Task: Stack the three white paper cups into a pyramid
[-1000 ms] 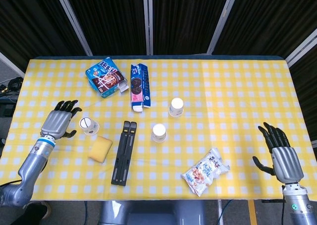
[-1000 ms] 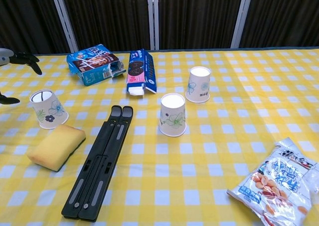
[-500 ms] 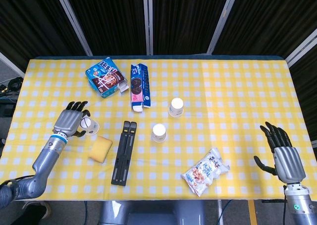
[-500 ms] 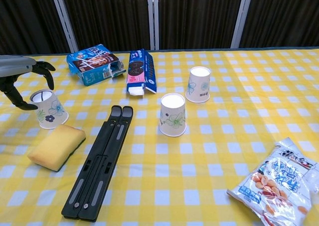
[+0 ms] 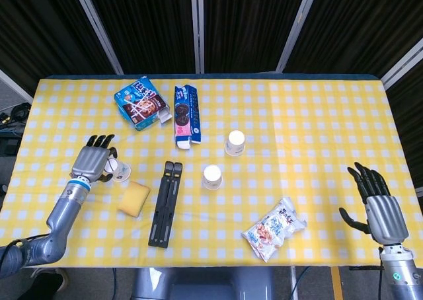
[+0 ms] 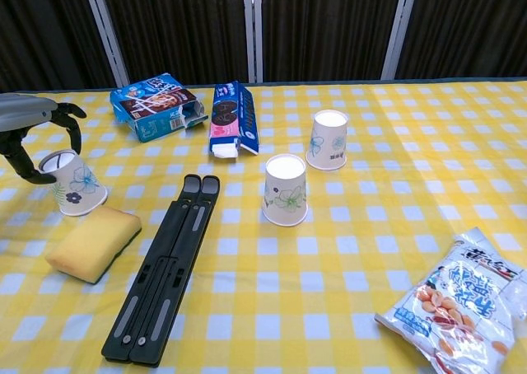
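Yellow-and-white checked tablecloth (image 5: 317, 115) covers the table. At the far side lie an opened blue snack box (image 5: 139, 102) and a dark blue biscuit carton (image 5: 184, 115), near each other. Yellow sponge (image 6: 92, 243) sits just beside a black folded stand (image 6: 165, 267), possibly hinged. Snack bag (image 6: 453, 298) lies at the near right.

Grey hand (image 5: 94, 161), black fingers (image 5: 100, 141)

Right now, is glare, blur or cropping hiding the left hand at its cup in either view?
Head view: even light, sharp, left hand overlaps the leftmost white paper cup. Chest view: no glare, cup crisp, but the frame edge crops the hand, so its grasp stays unclear.
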`<state>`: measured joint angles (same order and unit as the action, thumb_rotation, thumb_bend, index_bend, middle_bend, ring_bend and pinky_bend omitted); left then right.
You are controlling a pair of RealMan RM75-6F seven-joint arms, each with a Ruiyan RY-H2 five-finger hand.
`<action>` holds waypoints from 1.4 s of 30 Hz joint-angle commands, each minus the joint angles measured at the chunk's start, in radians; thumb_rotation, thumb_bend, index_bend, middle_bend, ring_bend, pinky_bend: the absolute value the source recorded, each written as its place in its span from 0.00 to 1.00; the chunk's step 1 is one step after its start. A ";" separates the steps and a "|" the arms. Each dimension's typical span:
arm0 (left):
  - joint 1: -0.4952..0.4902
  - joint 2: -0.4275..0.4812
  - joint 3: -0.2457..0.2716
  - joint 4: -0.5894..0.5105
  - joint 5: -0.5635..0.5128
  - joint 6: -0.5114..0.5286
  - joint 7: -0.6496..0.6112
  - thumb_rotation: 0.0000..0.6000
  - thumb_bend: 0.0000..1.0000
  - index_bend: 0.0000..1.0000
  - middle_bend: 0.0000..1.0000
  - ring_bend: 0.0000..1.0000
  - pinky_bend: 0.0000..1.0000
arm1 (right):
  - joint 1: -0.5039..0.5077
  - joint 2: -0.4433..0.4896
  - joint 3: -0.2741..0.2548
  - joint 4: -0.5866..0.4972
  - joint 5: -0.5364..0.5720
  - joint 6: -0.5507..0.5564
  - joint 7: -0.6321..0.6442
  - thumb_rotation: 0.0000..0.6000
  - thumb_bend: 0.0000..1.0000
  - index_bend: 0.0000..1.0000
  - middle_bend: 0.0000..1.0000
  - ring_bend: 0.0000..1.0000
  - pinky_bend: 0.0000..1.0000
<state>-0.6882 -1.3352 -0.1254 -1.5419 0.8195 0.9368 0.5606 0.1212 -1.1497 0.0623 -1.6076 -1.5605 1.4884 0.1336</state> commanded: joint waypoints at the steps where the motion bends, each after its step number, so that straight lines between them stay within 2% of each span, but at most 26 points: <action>1: 0.006 0.028 -0.007 -0.045 0.036 0.028 -0.019 1.00 0.31 0.46 0.00 0.00 0.00 | 0.000 0.000 0.000 -0.001 0.000 0.000 -0.001 1.00 0.20 0.00 0.00 0.00 0.00; 10: -0.018 0.090 -0.044 -0.212 0.137 0.089 -0.011 1.00 0.31 0.46 0.00 0.00 0.00 | -0.003 0.007 0.004 -0.002 0.003 0.007 0.020 1.00 0.20 0.00 0.00 0.00 0.00; 17: -0.099 0.028 -0.076 -0.285 0.125 0.098 0.090 1.00 0.31 0.45 0.00 0.00 0.00 | -0.003 0.018 0.013 0.009 0.019 0.004 0.066 1.00 0.20 0.00 0.00 0.00 0.00; 21: -0.151 -0.051 -0.081 -0.277 0.110 0.104 0.157 1.00 0.31 0.45 0.00 0.00 0.00 | -0.004 0.021 0.018 0.021 0.025 0.005 0.091 1.00 0.20 0.00 0.00 0.00 0.00; 28: -0.240 -0.181 -0.091 -0.214 0.019 0.105 0.267 1.00 0.31 0.45 0.00 0.00 0.00 | -0.007 0.029 0.020 0.032 0.027 0.009 0.133 1.00 0.20 0.00 0.00 0.00 0.00; 35: -0.298 -0.264 -0.087 -0.147 -0.056 0.095 0.320 1.00 0.31 0.45 0.00 0.00 0.00 | -0.007 0.033 0.023 0.039 0.032 0.007 0.155 1.00 0.20 0.00 0.00 0.00 0.00; 42: -0.326 -0.300 -0.080 -0.109 -0.105 0.099 0.345 1.00 0.31 0.45 0.00 0.00 0.00 | -0.009 0.036 0.025 0.040 0.032 0.010 0.168 1.00 0.20 0.00 0.00 0.00 0.00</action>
<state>-1.0089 -1.6295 -0.2066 -1.6575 0.7215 1.0351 0.9026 0.1123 -1.1137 0.0868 -1.5672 -1.5286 1.4984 0.3014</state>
